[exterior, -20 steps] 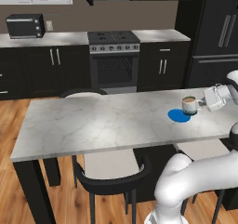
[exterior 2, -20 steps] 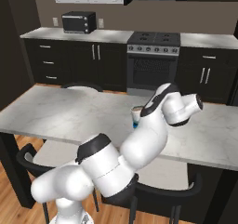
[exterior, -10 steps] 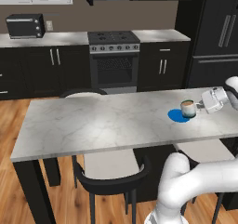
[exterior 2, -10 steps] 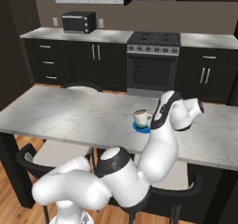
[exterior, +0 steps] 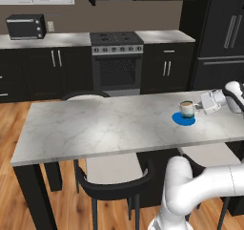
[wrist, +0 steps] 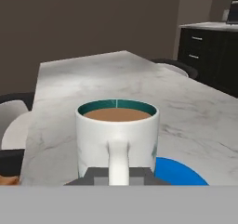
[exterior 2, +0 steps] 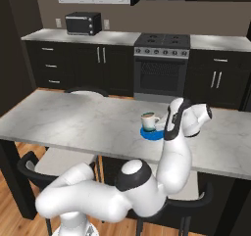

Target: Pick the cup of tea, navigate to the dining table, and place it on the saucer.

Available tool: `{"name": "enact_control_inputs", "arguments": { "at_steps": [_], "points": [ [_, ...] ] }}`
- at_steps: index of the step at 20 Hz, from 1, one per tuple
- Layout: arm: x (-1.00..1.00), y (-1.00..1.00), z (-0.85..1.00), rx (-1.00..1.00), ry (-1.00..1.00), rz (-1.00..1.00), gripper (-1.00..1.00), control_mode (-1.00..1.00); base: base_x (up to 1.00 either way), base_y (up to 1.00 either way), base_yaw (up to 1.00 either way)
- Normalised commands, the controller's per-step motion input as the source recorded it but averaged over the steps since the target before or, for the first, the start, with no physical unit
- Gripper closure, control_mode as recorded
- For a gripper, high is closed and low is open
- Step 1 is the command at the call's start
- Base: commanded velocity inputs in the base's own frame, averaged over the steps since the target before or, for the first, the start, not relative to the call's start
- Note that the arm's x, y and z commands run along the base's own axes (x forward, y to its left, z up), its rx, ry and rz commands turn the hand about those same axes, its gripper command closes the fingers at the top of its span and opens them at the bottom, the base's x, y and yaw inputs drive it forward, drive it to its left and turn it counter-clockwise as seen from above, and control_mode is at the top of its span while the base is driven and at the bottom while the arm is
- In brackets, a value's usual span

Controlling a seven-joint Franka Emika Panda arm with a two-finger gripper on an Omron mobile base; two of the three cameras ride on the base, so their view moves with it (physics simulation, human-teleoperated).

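The cup of tea [exterior: 187, 109] is a white mug with brown liquid inside. My gripper [exterior: 198, 107] is shut on its handle from the right. The cup stands upright over the blue saucer [exterior: 184, 119] near the right end of the marble dining table [exterior: 105, 124]. I cannot tell whether the cup's base touches the saucer. In the right base view the cup [exterior 2: 148, 121] sits above the saucer [exterior 2: 152, 133], with the gripper [exterior 2: 160, 122] beside it. In the hand view the cup [wrist: 116, 135] is close up, its handle between my gripper [wrist: 118, 174], and the saucer [wrist: 179, 172] shows at its lower right.
Black chairs [exterior: 112, 176] with pale seats are tucked under the table's near side, and another [exterior: 86, 95] at the far side. Behind stand black cabinets, a stove [exterior: 116, 57] and a toaster oven [exterior: 26, 26] on the counter. A black fridge [exterior: 219, 33] is at the right.
The cup has moved a little to the left and slightly down over the saucer, still in my shut gripper. The arm's elbow has swung aside in the right base view.
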Motion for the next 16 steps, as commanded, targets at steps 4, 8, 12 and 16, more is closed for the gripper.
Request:
{"name": "enact_control_inputs", "arguments": {
  "at_steps": [4,8,12,16],
  "points": [
    [0.21,0.00,-0.25,0.01,0.00,0.00,1.00,-1.00,0.00,0.00,0.00],
    [0.10,0.00,-0.33,0.00,0.00,0.00,1.00,-1.00,0.00,0.00,0.00],
    [0.09,0.00,-0.33,0.01,0.00,0.00,1.00,-1.00,0.00,0.00,0.00],
    [0.31,-0.01,-0.04,0.04,0.00,0.00,1.00,-1.00,0.00,0.00,0.00]
  ]
}}
